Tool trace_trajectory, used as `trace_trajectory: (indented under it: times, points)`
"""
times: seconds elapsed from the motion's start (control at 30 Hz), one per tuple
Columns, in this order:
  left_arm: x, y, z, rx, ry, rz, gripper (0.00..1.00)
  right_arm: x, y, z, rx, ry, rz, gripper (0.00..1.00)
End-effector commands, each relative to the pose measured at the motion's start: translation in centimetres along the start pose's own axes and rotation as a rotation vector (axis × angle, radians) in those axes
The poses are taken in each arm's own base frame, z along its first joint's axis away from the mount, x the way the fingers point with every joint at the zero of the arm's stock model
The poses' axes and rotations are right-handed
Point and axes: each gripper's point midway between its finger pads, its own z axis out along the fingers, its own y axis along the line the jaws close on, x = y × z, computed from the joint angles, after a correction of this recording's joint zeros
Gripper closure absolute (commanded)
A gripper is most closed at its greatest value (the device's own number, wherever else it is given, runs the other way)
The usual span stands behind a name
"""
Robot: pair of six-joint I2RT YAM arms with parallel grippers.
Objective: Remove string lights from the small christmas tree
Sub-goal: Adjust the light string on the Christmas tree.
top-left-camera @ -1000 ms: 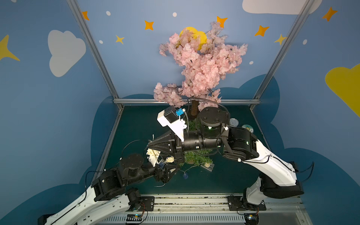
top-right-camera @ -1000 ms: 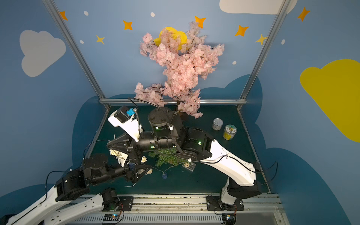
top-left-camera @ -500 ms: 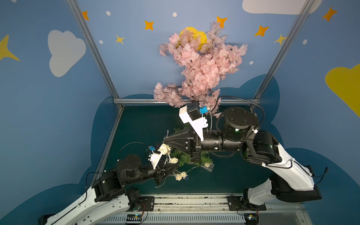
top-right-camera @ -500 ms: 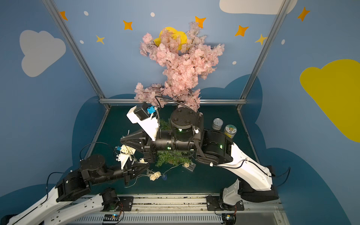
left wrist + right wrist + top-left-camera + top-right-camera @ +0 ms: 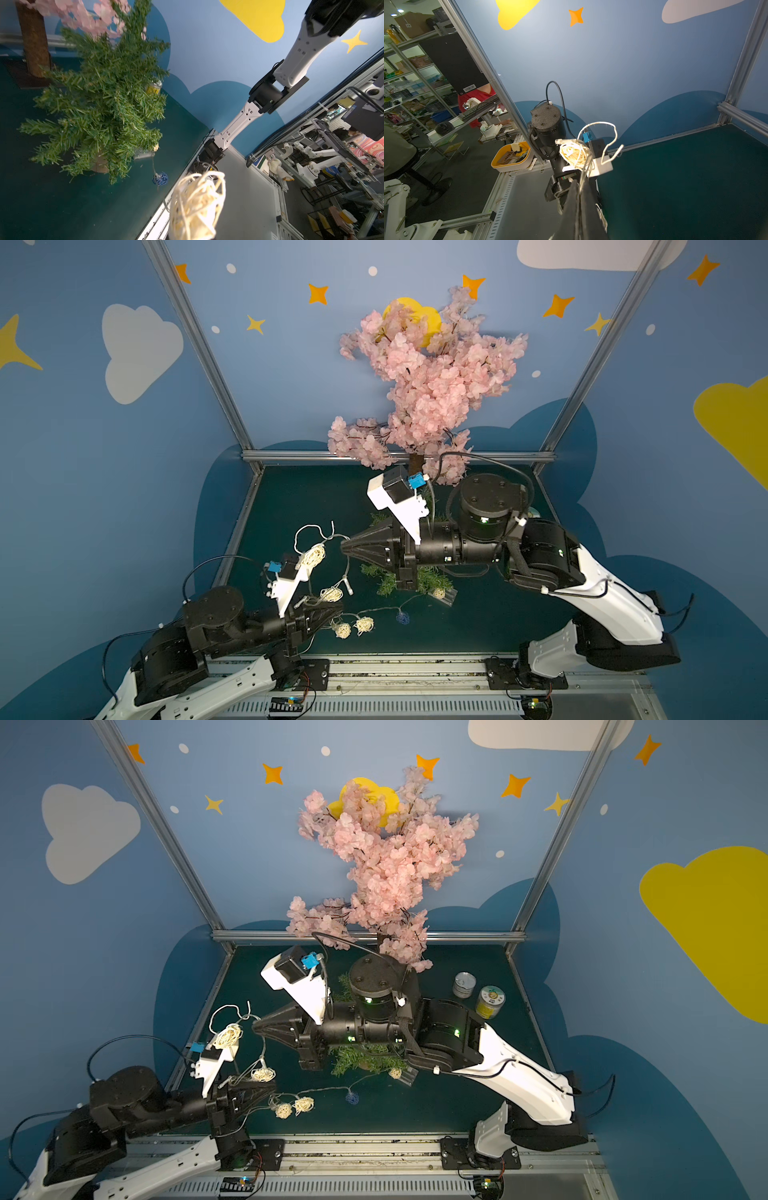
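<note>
Two grips, one strand. We see small christmas tree (image 5: 388, 583) on surface (image 5: 498, 626), under right arm. String lights (image 5: 361, 624) mostly off it, we judge; long axis runs along surface from left fingers (image 5: 322, 612) toward tree base. Right fingers (image 5: 361, 549), raised beside tree, pressed together on wire. Left fingers, low, pinch strand by cream balls. Clear box (image 5: 446, 596) lies just beside tree base, apart from both; neither clearly nearer.

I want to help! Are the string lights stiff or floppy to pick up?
Probably floppy: the string lights droop in loose loops from the right hand. Likely light too, since the woven balls look hollow. They might snag on the bristly small christmas tree.
</note>
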Motion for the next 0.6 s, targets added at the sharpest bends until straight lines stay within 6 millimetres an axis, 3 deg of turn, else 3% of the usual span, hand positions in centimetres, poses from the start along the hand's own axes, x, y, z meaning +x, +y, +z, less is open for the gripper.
trace_trajectory:
  times: [0.0,0.13,0.33,0.4,0.57]
  points:
    - [0.3,-1.1,1.7,0.073,0.048,-0.019,0.96,-0.4,-0.6,-1.9,0.056,-0.029,-0.013,1.00]
    - [-0.7,-2.5,3.8,0.151,0.064,-0.014,0.96,0.2,-2.9,-5.0,0.186,-0.048,-0.013,1.00]
    - [-2.0,-4.6,7.8,0.237,0.096,0.025,0.96,1.6,-6.8,-12.7,0.448,-0.127,0.022,1.00]
    - [-2.3,-5.6,9.4,0.250,0.124,0.068,0.96,2.3,-7.7,-15.2,0.521,-0.155,0.034,1.00]
    - [-2.8,-7.9,14.2,0.248,0.188,0.200,0.96,4.4,-9.7,-19.3,0.684,-0.144,0.047,1.00]
